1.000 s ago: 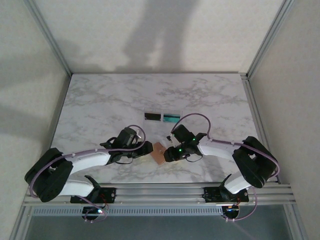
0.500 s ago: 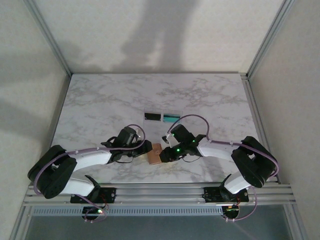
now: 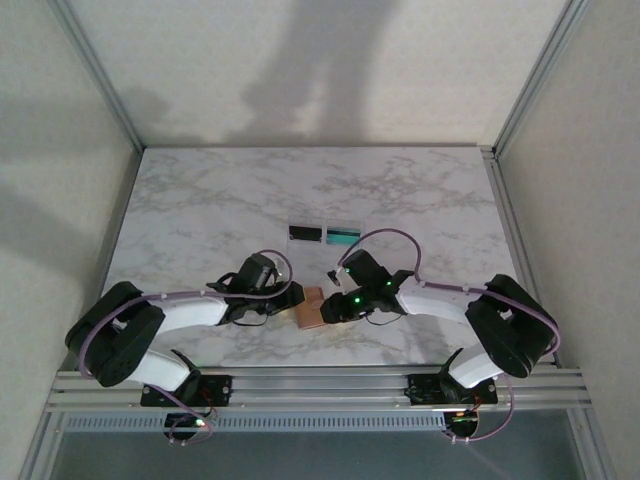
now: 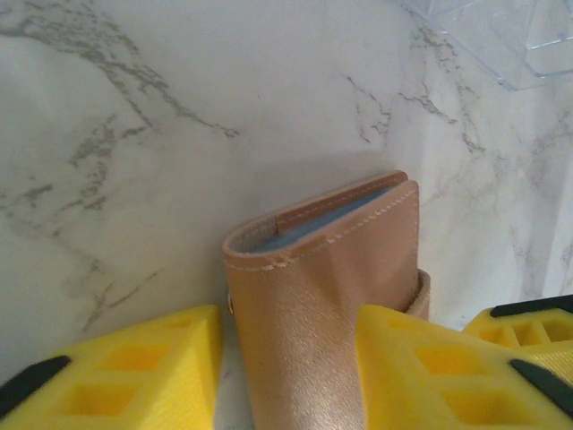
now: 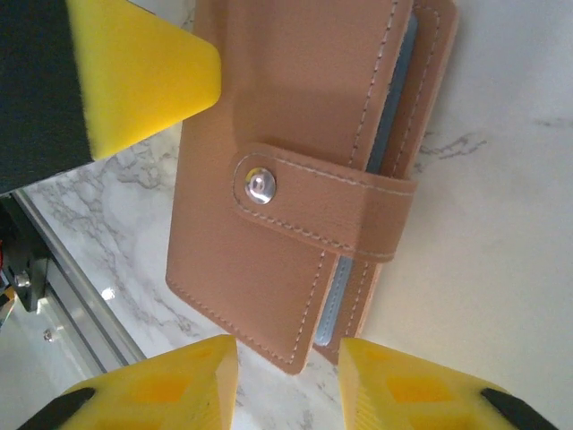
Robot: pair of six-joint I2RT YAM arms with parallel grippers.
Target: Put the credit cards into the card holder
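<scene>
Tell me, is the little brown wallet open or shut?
Shut. The card holder is folded over, and its clasp tab wraps across the cover with the silver snap fastened.

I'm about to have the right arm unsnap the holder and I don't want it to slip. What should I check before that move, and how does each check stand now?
1. Clasp tab undone: not ok. It is snapped shut across the card holder.
2. Card holder between the fingers of the left gripper: ok.
3. Left grip firm enough to brace it: cannot tell.
4. Right gripper on the clasp tab: not ok. Its fingers flank a corner of the card holder, short of the tab.
5. Black card and teal card free to pick: ok. Both sit in a clear plastic tray on the table, beyond the arms.
</scene>
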